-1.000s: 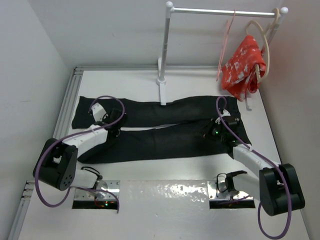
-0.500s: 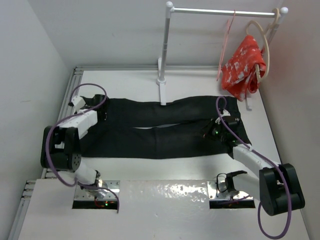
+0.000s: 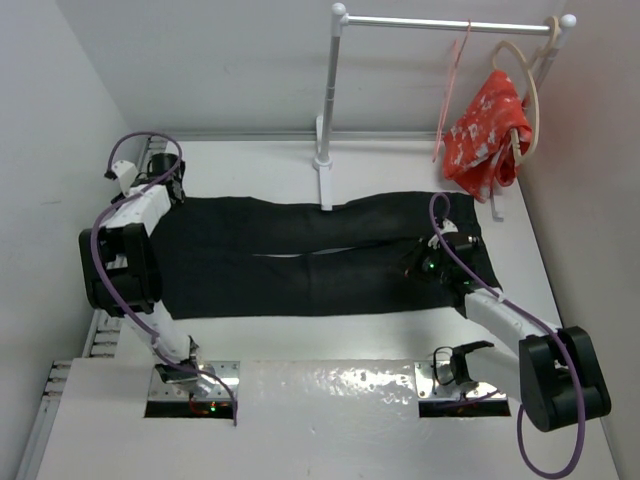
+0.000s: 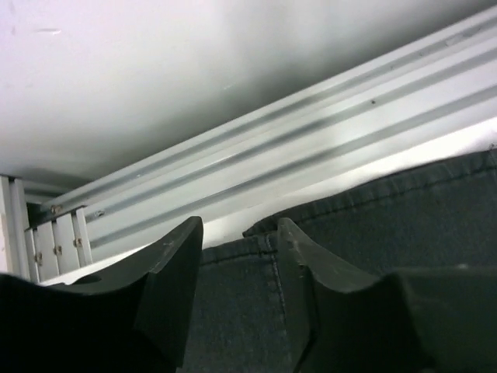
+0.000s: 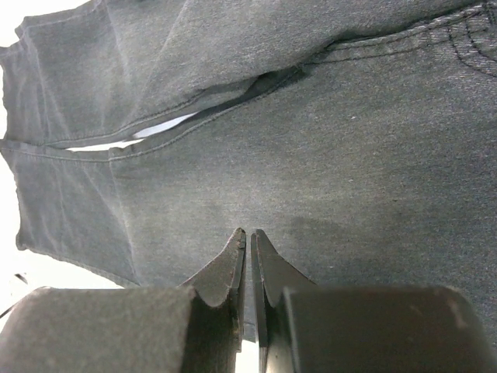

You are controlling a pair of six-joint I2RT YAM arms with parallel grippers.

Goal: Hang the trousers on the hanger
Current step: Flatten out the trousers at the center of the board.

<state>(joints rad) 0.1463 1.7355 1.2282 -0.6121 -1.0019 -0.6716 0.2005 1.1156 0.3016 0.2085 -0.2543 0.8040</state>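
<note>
Currently trousers (image 3: 300,262) lie flat on surface (image 3: 250,165). Left gripper (image 4: 239,227) spread at leg hem; right gripper (image 5: 248,237) pressed together over fabric. Straddle hem edge fully before closing. Hanger (image 3: 455,90) on rail (image 3: 450,22).

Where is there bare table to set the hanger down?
Bare table lies behind the trousers, left of the rack post, with another patch between the post and the red cloth. A strip runs along the trousers' near edge. The far right corner under the red cloth is crowded.
</note>
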